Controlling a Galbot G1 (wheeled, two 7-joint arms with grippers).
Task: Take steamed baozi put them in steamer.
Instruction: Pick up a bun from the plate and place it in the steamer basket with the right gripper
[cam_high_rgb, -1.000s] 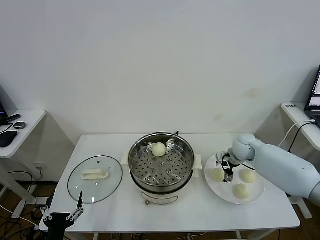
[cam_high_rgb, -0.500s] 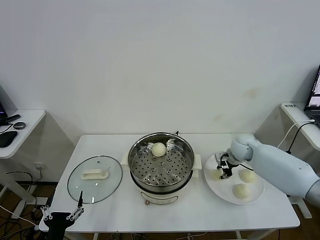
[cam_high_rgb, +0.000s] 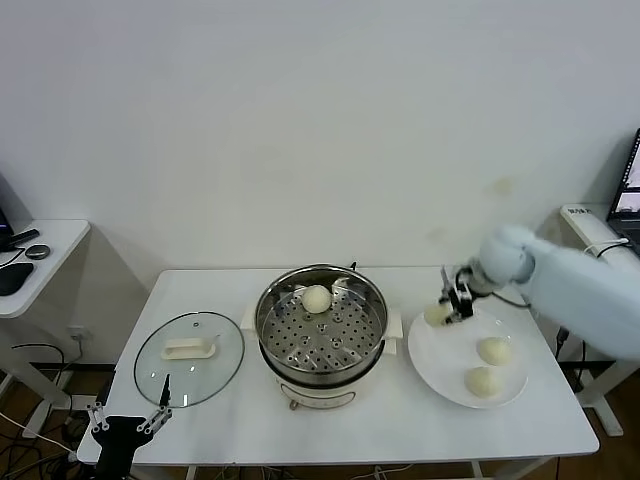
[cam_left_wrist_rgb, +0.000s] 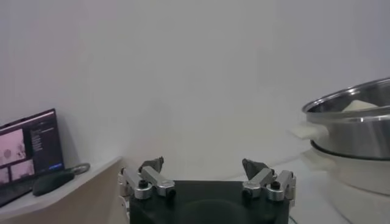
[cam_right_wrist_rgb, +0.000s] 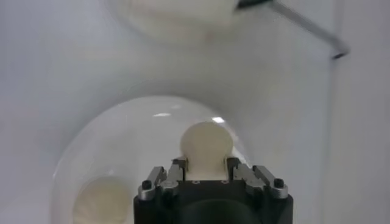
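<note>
My right gripper (cam_high_rgb: 447, 307) is shut on a cream-white baozi (cam_high_rgb: 437, 314), lifted above the left edge of the white plate (cam_high_rgb: 440, 372); the right wrist view shows this baozi (cam_right_wrist_rgb: 206, 146) pinched between the fingers. Two more baozi (cam_high_rgb: 494, 350) (cam_high_rgb: 483, 381) lie on the plate. One baozi (cam_high_rgb: 317, 299) sits at the back of the steamer (cam_high_rgb: 322, 367), a shiny steel pot with a perforated tray. My left gripper (cam_high_rgb: 131, 424) hangs open over the table's front left corner, far from everything.
A round glass lid (cam_high_rgb: 190, 357) with a white handle lies flat on the table left of the steamer. The steamer's side (cam_left_wrist_rgb: 356, 131) shows in the left wrist view. Side desks stand at far left (cam_high_rgb: 40, 250) and far right (cam_high_rgb: 590, 220).
The right gripper closed on the plate's left baozi and lifted it up and back off the plate. The left arm shifted slightly.
</note>
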